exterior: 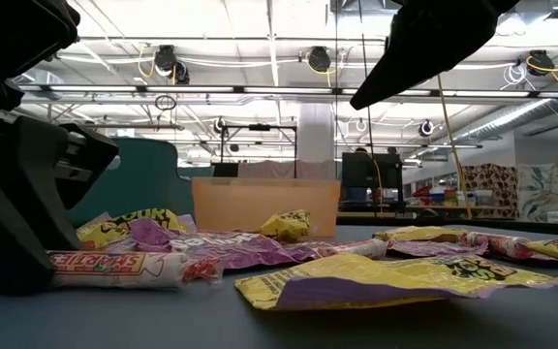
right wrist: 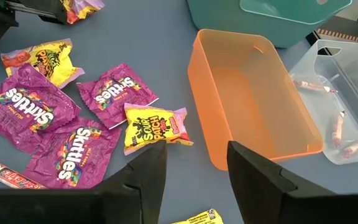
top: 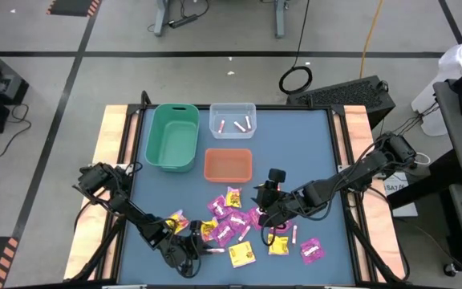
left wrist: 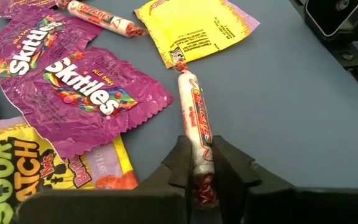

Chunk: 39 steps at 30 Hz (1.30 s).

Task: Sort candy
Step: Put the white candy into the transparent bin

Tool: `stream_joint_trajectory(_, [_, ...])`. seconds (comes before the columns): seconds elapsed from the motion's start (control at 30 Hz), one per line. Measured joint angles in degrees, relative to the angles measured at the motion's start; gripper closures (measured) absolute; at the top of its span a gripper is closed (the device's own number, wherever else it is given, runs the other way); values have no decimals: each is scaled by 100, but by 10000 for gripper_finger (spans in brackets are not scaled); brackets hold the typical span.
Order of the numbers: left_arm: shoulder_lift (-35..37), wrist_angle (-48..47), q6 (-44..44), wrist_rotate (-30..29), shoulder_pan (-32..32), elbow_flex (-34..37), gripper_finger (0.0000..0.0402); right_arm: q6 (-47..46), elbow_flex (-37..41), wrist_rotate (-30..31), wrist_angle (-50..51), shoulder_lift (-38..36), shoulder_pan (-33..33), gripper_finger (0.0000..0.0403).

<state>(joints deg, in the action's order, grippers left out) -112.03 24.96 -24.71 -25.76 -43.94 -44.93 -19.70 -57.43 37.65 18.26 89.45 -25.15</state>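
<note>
High view: the blue bench [top: 311, 136] carries three bins in the upper middle of the frame, a green bin [top: 172, 136] at left, a clear bin [top: 233, 119] beside it holding three pale sticks, and an orange bin [top: 228, 164] just below the clear one. The candy [top: 235, 221] lies scattered in the lower middle of the frame, magenta Skittles packets mixed with yellow Sour Patch packets and a few sticks.

The left hand [top: 192, 250] sits low at the bottom centre-left, at the edge of the pile. In the left wrist view its fingers [left wrist: 180, 163] are closed on one end of a Smarties stick [left wrist: 196, 121] that lies on the bench, its far end touching a yellow packet [left wrist: 197, 28]; a Skittles packet [left wrist: 82, 93] lies just beside it.

The right hand [top: 269, 201] hovers over the right side of the pile. In the right wrist view its fingers [right wrist: 145, 171] stand apart and empty above a Sour Patch packet [right wrist: 154, 127], next to the orange bin.
</note>
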Motion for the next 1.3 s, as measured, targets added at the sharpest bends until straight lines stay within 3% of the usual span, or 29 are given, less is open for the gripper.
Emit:
stream_joint_trajectory(0.3, [383,85,506,-444,21,23,342,0,0,-2,2,0,0,243])
stream_joint_trajectory(0.63, [1453,153,2298,-1198,264,9,338,2,0,-9,2,0,0,243])
stream_joint_trajectory(0.87, [2189,269,3437,-1230,564,9,337,20,0,-16,3,0,-1,243])
stream_joint_trajectory(1.2, [2755,1906,4612,-1220,1081,0,337,22,0,-21,7,0,0,243])
stream_joint_trajectory(1.3, [2804,2732,4551,-1216,1273,0,337,22,0,-22,7,0,-2,243])
